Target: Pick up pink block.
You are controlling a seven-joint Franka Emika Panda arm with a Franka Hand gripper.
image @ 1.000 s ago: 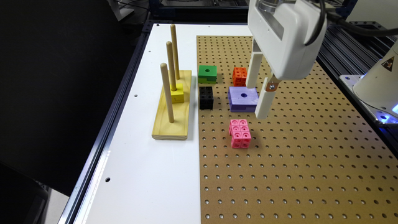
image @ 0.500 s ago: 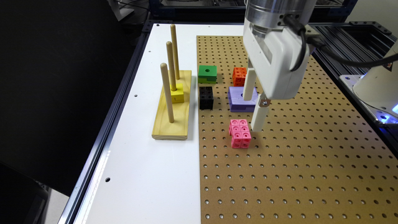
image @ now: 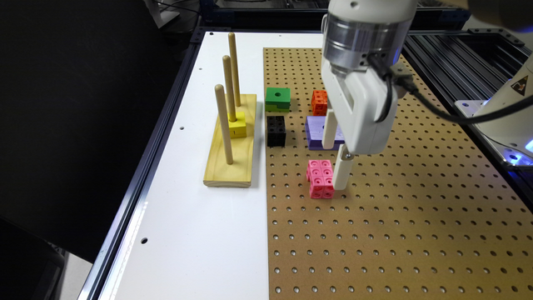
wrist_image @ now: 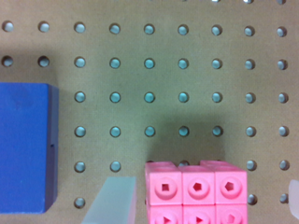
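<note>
Exterior view, left to right: wooden peg stand [image: 231,146] with a yellow block [image: 237,124] on the white table [image: 187,208]. Pegboard [image: 395,216] carries green [image: 277,98], black [image: 276,131], orange [image: 319,102], and purple [image: 317,131] blocks. Pink block [image: 320,178] sits on pegboard in front of the purple one. Gripper [image: 336,160] low over it, fingers spread wide; wrist view shows pink block [wrist_image: 196,191] between the fingertips [wrist_image: 114,200], untouched.

Brown pegboard [image: 395,216] carries pink block [image: 320,178], black, green, orange, seemingly purple blocks.
</note>
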